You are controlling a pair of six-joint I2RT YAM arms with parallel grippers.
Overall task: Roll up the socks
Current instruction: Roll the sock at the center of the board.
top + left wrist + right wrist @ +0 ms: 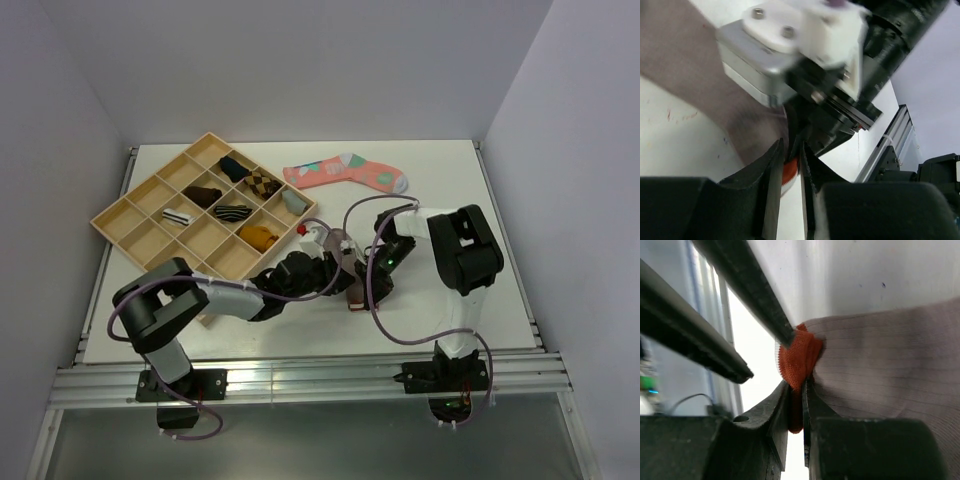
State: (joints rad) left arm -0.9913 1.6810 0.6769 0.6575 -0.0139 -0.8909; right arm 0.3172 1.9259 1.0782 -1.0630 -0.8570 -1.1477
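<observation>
The left pincer [791, 148] is empty and the right pincer [796, 390] pinches the brown sock [880, 365] by its red cuff, in the middle of the worktop [450, 190]. The wooden tray [152, 180] holds rolled socks [258, 236] in separate boxes.

ribbed knit taupe sock [890, 355], matt black right gripper [796, 387], wooden tray [150, 177].

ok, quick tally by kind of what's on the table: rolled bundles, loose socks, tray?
rolled sock bundles in tray compartments: 7
coral-pink sock, loose: 1
taupe sock, red cuff pinched: 1
wooden tray: 1
Total: 10 visible; the arms may hide more.
</observation>
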